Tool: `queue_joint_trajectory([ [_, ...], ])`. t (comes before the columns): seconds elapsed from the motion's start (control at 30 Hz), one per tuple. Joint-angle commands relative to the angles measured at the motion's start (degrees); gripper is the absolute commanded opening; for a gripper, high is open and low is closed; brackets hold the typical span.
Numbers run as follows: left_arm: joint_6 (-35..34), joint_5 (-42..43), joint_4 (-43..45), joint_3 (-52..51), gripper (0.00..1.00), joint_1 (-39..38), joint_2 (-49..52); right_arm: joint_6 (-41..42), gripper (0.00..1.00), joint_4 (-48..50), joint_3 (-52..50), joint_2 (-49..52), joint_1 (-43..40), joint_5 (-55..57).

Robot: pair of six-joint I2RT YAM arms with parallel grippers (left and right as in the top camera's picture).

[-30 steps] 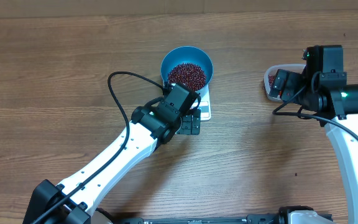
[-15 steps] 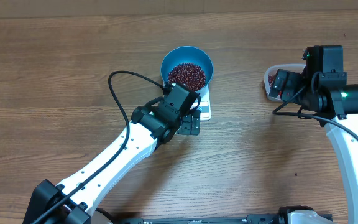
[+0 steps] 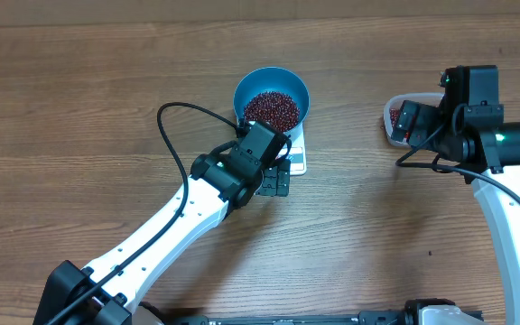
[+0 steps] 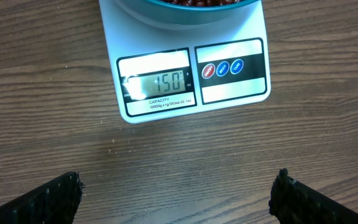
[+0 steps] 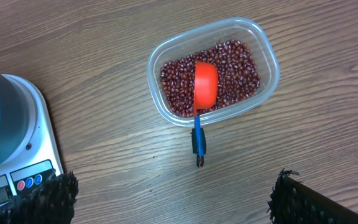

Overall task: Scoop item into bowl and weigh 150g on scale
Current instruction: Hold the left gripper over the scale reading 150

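Both grippers are spread as wide as they go and hold nothing. The left gripper (image 4: 176, 198) hovers low with the scale (image 4: 232, 93) just ahead of its fingertips, a spot that puts the display (image 4: 160, 82) squarely in its view. The display appears to read 150, though glare blurs the digits a little. Beyond the display the bowl (image 4: 179, 14) sits on the scale, with the beans (image 3: 272, 108) heaped inside it. Ahead of the right gripper (image 5: 174, 194) a clear tub (image 5: 271, 74) holds more beans. The red scoop (image 5: 206, 84) lies in the tub, handle over the rim toward the fingers. I judge it parked because the weighing looks finished.
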Motion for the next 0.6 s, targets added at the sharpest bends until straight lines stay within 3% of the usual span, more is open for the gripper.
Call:
queue_joint_trajectory([
  [0.0, 1.1, -1.0, 0.0, 0.4, 1.0, 0.1, -0.5, 0.1, 1.0, 0.3, 0.2, -1.0, 0.2, -0.3],
  [0.57, 2.0, -3.4, -0.5, -0.3, 1.0, 0.1, -3.1, 0.1, 1.0, 0.3, 0.2, -1.0, 0.2, -0.3],
])
